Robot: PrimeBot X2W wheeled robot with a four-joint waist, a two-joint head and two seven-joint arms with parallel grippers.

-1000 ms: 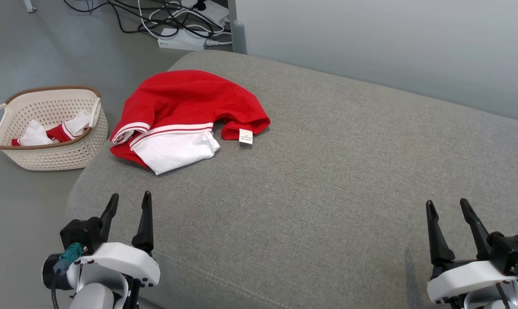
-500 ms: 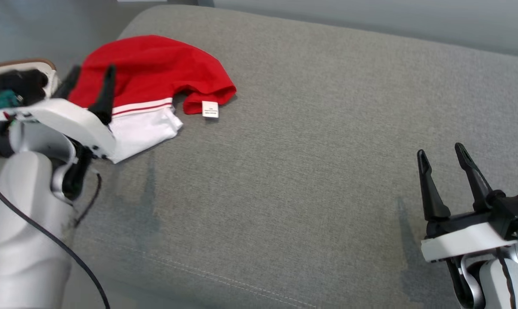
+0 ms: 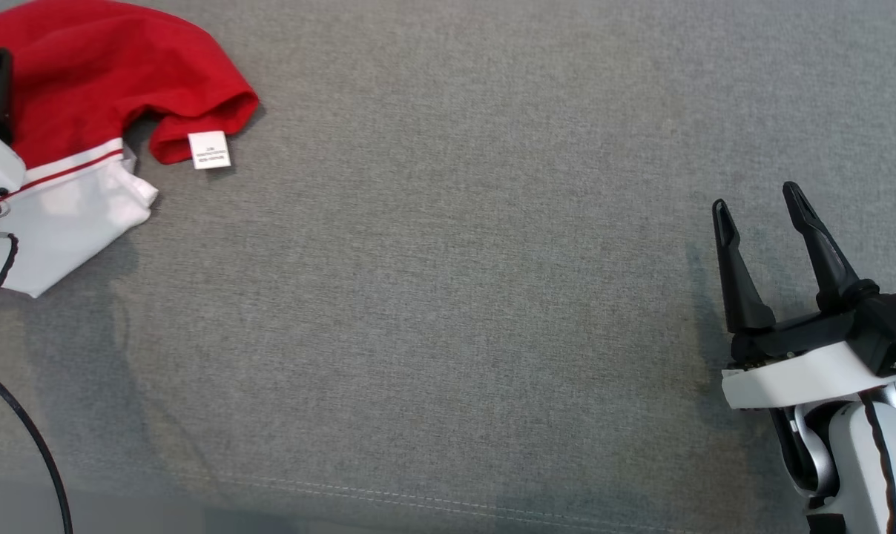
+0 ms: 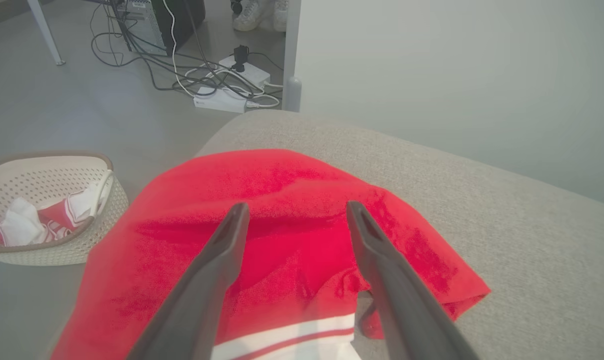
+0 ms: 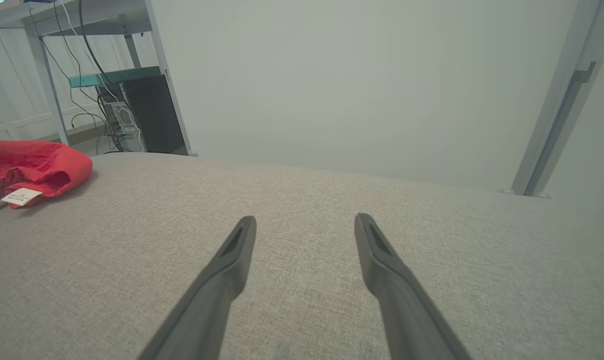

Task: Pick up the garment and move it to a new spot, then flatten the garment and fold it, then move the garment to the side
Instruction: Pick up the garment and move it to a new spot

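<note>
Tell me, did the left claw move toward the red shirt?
Yes. The left gripper went forward: it was over bare cushion, short of the shirt, and now it reaches over the shirt.

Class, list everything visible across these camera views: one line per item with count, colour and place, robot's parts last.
garment: one, red and white, crumpled at the cushion's left end
care label: one, white, on the garment's edge
cushion: one, grey, under the garment
basket: one, cream with brown rim, on the floor, holding red and white clothes
power strips: two, white, on the floor among cables
computer tower: one, black, under a desk
left end effector: one, dark fingers, open over the garment
right end effector: one, dark fingers, open over bare cushion
</note>
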